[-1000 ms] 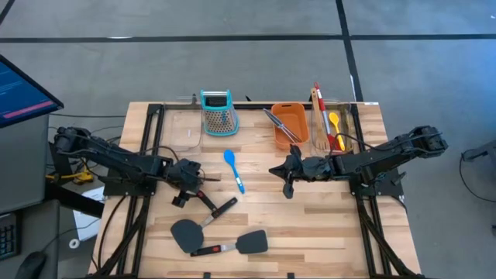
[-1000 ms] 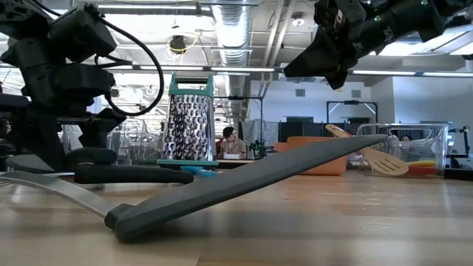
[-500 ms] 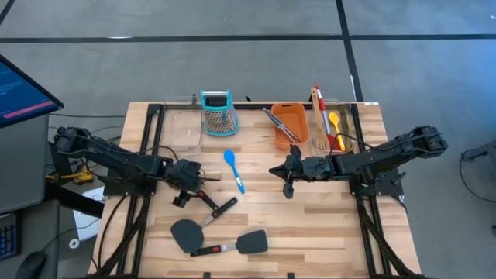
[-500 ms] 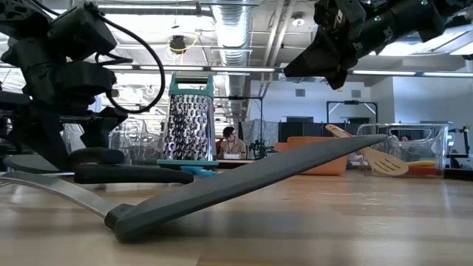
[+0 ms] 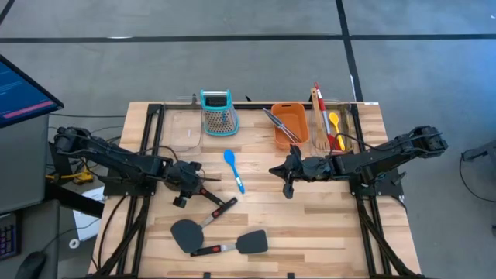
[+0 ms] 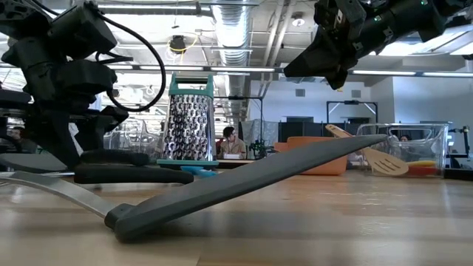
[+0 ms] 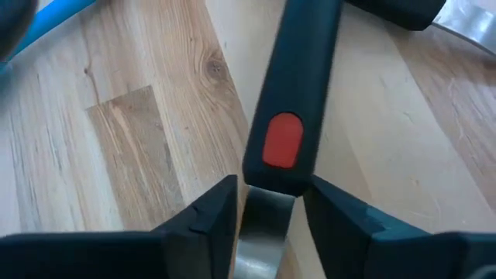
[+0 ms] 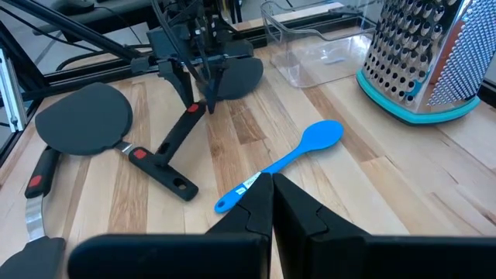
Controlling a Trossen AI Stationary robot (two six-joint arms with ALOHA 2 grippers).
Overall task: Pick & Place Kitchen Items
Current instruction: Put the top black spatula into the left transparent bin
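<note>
A black spatula [image 7: 291, 77] with a red spot on its handle lies on the wooden table, handle toward the near edge [image 8: 178, 128]. Its head [image 8: 236, 74] lies beyond my left gripper [image 5: 188, 192], which is closing on it. Two more black spatulas [image 5: 186, 232] [image 5: 249, 242] lie near the front edge. One of them has its handle under the first one's handle. A blue spoon [image 5: 234, 170] lies mid-table. My right gripper [image 5: 288, 186] hangs shut above the table's middle, right of the spoon, holding nothing. My left gripper has the spatula's metal shank [image 7: 262, 229] between its two closing fingers, right where it enters the black handle's end. The fingers come down at a slant from the table's left and lie across the spatula. The spatula lies on the table.
A teal-topped box grater [image 5: 217, 112] and a clear container [image 5: 184, 128] stand at the back. An orange tub [image 5: 293, 128] holds metal tongs [image 5: 279, 122]. A clear bin [image 5: 335, 124] at the back right holds a wooden turner and red and yellow spoons.
My left gripper has stayed in place and its fingers are closing on the spatula's shank. In the low view the spatula's head has shifted a little.
</note>
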